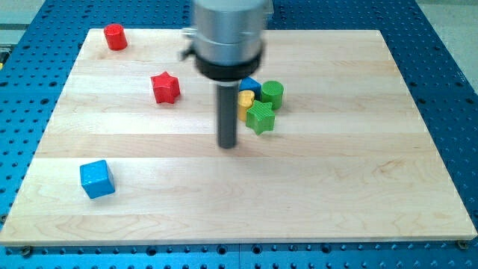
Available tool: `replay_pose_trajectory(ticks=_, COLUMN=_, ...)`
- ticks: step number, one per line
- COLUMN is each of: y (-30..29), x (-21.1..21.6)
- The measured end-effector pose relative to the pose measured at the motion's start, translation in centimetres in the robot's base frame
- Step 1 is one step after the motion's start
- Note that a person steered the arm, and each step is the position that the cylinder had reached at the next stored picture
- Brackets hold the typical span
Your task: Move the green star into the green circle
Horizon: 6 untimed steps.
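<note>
The green star (261, 118) lies just right of the board's middle. The green circle (272, 94), a short green cylinder, stands just above and to the right of it, touching or nearly touching. A yellow block (246, 101) and a blue block (250, 85) sit pressed against the star's upper left, partly hidden by my rod. My tip (228, 144) rests on the board a short way left of and slightly below the green star, apart from it.
A red star (166, 87) lies left of the rod. A red cylinder (114, 36) stands at the top left corner. A blue cube (97, 178) sits at the lower left. The wooden board (358, 187) lies on a blue perforated table.
</note>
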State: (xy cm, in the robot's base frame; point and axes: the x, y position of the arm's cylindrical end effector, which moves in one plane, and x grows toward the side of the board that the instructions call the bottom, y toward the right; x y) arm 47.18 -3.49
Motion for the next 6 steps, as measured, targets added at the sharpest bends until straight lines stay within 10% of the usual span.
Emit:
replay_pose_trajectory(ticks=4, y=11.8, x=1.2)
replay_pose_trajectory(ticks=6, y=17.7, x=-18.1)
